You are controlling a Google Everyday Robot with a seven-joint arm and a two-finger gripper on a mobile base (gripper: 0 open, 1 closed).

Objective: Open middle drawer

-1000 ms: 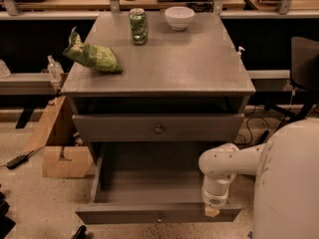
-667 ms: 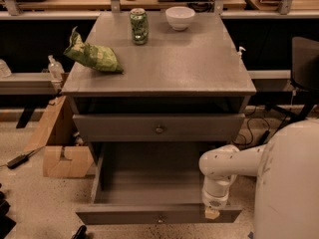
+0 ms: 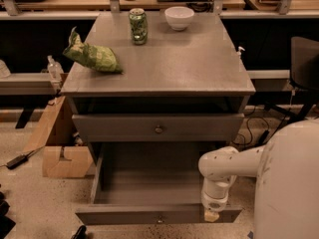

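Camera view, looking down on a grey cabinet (image 3: 199,73) from the front. On its top, a green soda can (image 3: 138,26) upright at the back, a white bowl (image 3: 179,17) near it to the right, and a green chip bag (image 3: 92,56) lying near the left edge. Under the top, the uppermost drawer (image 3: 114,128), close to shut. Below that, the next drawer (image 3: 124,215) pulled far out, its grey floor in view, a small brass knob (image 3: 159,219) at the centre of its front. Gripper (image 3: 212,215) pointing down at the right end of that drawer's front, at its top edge; cannot tell how wide it stands. White arm (image 3: 229,166) reaching in from the robot body (image 3: 294,183) at the right. Cardboard box (image 3: 60,148) on the floor, left of the cabinet.
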